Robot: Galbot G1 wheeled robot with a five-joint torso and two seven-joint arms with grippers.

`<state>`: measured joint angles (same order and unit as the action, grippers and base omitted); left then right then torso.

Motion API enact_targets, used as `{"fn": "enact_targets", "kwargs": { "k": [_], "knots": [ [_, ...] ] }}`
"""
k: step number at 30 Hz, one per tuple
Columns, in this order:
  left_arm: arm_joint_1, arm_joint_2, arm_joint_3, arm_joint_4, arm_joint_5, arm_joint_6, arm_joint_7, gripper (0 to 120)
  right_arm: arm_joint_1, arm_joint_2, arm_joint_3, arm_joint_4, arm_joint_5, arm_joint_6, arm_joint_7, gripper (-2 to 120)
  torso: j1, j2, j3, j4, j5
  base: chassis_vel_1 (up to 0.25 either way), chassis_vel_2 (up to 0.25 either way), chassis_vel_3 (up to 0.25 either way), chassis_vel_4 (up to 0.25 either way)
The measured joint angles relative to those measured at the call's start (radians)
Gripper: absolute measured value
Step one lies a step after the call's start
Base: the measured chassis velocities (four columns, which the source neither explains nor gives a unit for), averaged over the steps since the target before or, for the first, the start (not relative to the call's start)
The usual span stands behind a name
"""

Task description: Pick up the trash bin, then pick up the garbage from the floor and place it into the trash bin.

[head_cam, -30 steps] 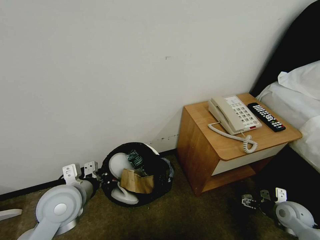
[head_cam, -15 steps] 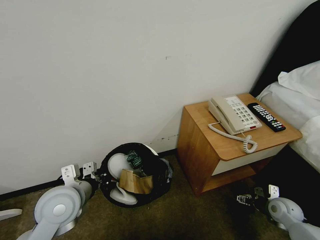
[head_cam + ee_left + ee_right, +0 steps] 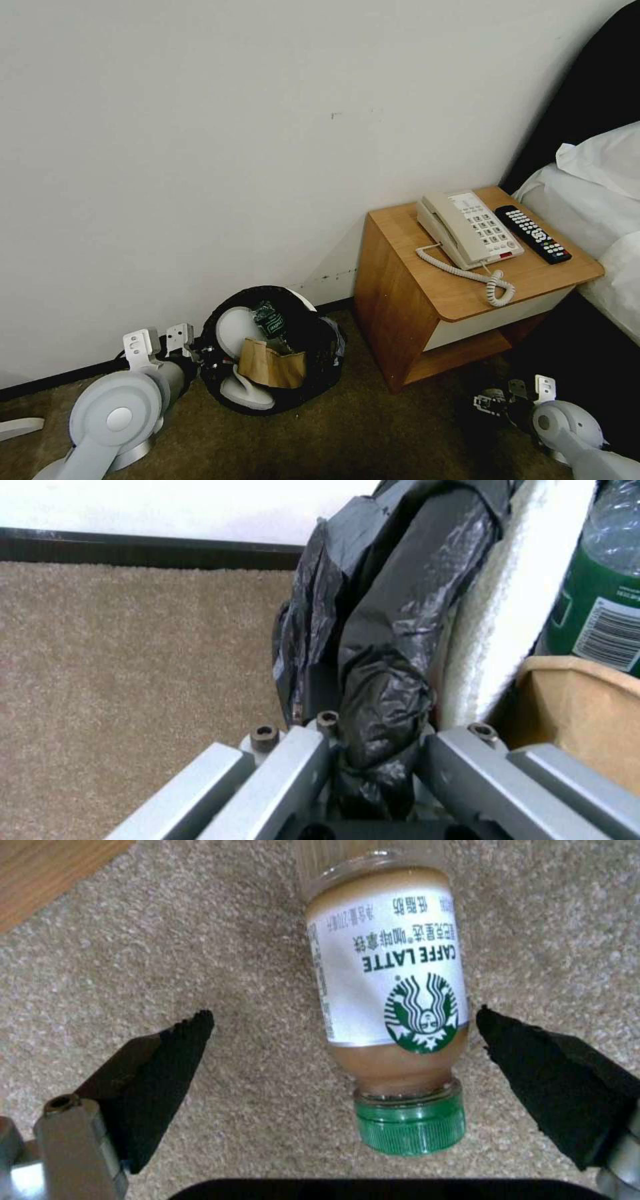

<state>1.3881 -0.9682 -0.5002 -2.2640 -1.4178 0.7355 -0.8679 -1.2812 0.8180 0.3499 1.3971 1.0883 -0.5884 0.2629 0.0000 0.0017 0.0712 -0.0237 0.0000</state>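
Our left gripper (image 3: 373, 760) is clamped on the trash bin (image 3: 273, 350) (already holding slippers and cardboard); our right gripper (image 3: 340, 1060), jaws apart, straddles a latte bottle (image 3: 390, 1010) left on the floor.

I see a wooden nightstand (image 3: 427, 313) carrying a beige phone (image 3: 467, 230), a black remote (image 3: 532, 233) just beside it.
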Motion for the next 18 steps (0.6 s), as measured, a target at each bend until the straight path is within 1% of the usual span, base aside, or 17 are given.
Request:
{"fn": "enact_targets", "kwargs": {
  "k": [14, 15, 16, 17, 18],
  "knots": [
    [0.004, 0.009, 0.001, -0.003, 0.001, 0.0, 0.004, 0, 0.025, 0.012, -0.011, -0.016, -0.009, 0.004, -0.007, 99, 0.0, 0.0, 0.0, 0.0001, 0.0, 0.0, 0.0, 0.0, 0.0],
    [0.005, 0.014, 0.001, -0.004, 0.001, 0.0, 0.005, 0, 0.027, 0.016, -0.01, -0.022, -0.016, 0.006, -0.01, 96, 0.0, 0.0, 0.0, 0.0001, 0.0002, 0.0, 0.0, 0.0, 0.0],
    [0.005, 0.014, 0.001, -0.004, 0.001, 0.0, 0.005, 0, 0.027, 0.016, -0.01, -0.022, -0.016, 0.006, -0.01, 96, 0.0, 0.0, 0.0, 0.0001, 0.0002, 0.0, 0.0, 0.0, 0.0],
    [0.005, 0.015, 0.001, -0.003, 0.001, 0.0, 0.006, 0, 0.027, 0.016, -0.009, -0.024, -0.018, 0.007, -0.012, 93, 0.0, 0.0, 0.0, 0.0001, 0.0001, 0.0, 0.0, 0.0, 0.0],
    [0.005, 0.016, 0.002, -0.002, 0.001, 0.0, 0.007, 0, 0.027, 0.018, -0.007, -0.027, -0.022, 0.008, -0.014, 86, 0.0, 0.0, 0.0, 0.0001, 0.0, 0.0, 0.0, 0.0, 0.0]
  ]
}}
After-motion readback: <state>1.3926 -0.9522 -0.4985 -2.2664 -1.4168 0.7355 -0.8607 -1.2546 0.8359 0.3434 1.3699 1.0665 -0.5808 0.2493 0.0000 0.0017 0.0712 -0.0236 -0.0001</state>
